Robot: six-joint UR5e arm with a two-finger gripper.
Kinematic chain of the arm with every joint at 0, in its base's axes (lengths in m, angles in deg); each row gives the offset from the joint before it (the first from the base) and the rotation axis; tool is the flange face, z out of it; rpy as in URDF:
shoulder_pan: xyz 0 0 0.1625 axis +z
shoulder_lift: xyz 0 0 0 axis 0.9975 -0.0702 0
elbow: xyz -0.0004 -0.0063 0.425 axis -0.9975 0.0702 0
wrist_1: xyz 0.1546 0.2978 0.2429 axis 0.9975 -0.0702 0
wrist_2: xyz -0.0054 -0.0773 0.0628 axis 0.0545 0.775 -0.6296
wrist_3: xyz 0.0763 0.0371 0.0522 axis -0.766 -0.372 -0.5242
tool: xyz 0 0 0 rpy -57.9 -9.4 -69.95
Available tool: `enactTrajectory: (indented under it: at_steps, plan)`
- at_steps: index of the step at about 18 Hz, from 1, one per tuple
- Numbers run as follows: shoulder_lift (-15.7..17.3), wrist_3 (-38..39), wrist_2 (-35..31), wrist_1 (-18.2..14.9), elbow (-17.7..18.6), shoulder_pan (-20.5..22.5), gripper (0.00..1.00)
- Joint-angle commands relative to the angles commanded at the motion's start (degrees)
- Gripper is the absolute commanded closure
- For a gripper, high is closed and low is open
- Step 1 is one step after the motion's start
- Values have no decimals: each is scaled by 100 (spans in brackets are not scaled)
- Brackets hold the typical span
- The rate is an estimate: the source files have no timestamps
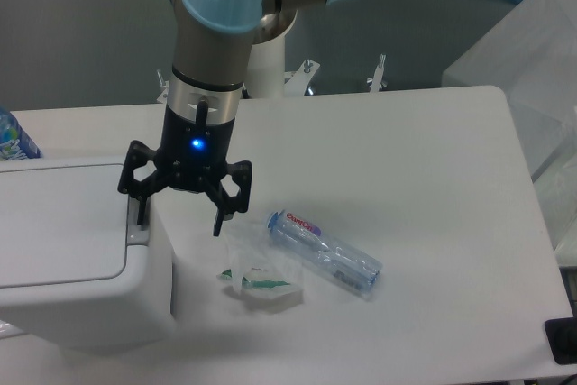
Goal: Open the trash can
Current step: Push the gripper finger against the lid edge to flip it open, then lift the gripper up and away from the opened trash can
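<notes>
Your hand (178, 208) hangs with fingers spread wide, gripping nothing, at the right edge of the trash can (77, 259), which sits at 8 o'clock on the bench (424, 187). The lid is down. Press its left finger squarely onto the grey latch tab (137, 230), steering clear of the bottle (325, 254) at 4 o'clock.

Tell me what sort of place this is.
Probably a robotics lab or test bench: a robot arm with an open claw stands at a bare white table, with a white trash can and a plastic bottle set out as test props.
</notes>
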Motion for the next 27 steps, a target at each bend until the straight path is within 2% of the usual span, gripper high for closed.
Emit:
enactTrajectory:
  at_steps: [10, 14, 17, 18, 20, 22, 27]
  plan:
    - [0, 0, 0, 9, -17, 9, 0]
    - [0, -122, 0, 53, -315, 9, 0]
    - [0, -893, -70, 44, -676, 44, 0]
    - [9, -1210, -340, 44, -755, 87, 0]
    - [26, -1790, -1278, 0, -826, 210, 0]
    - [53, -2222, -1748, -88, -835, 421, 0]
    - [149, -3407, -1802, -720, -818, 1010, 0]
